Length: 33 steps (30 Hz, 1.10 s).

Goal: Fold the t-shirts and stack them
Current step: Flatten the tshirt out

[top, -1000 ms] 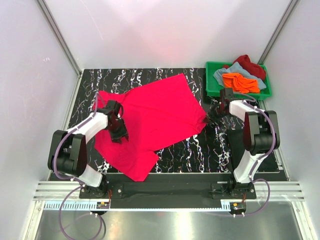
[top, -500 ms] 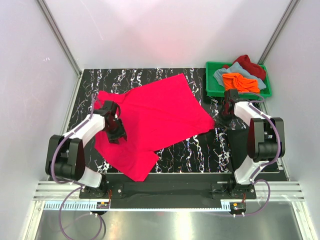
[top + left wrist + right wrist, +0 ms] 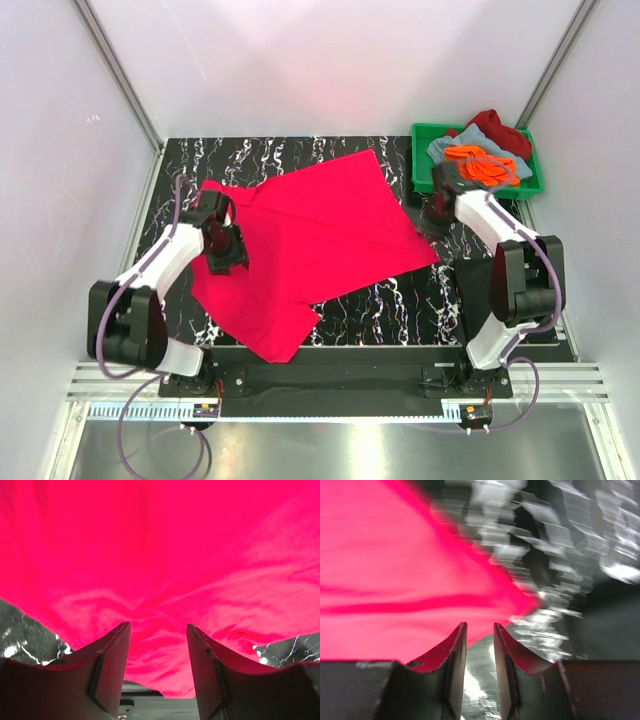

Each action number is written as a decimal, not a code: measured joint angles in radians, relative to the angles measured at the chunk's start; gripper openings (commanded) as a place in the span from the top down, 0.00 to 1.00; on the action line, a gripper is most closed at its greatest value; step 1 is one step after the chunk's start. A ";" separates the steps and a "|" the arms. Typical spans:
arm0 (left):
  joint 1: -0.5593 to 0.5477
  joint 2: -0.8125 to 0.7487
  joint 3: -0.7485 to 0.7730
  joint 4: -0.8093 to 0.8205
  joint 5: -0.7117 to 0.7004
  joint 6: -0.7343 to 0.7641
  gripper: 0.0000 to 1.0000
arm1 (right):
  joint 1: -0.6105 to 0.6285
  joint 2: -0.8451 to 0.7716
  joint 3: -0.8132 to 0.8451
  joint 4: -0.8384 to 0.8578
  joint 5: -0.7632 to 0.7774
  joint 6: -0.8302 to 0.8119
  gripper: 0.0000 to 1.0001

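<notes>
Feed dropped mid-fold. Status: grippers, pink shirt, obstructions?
Left gripper open over the pinkish-red t-shirt, empty. Right gripper slightly open, shirt corner just ahead, ungripped. Shirt spread out, unfolded. Green crate close beside right gripper.

A plain pinkish-red t-shirt [image 3: 310,235] is lying between the black left end effector [image 3: 225,255] and black right end effector [image 3: 430,222], over a black tabletop [image 3: 400,295] showing white marble veins. Beyond the right one, a green crate [image 3: 418,165] is holding an orange shirt [image 3: 482,165], a grey-blue shirt [image 3: 445,148] and a dark red shirt [image 3: 500,130].
</notes>
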 measured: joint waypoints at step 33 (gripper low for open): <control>0.022 0.203 0.217 0.139 0.169 -0.061 0.43 | 0.199 0.227 0.114 0.062 -0.197 -0.030 0.62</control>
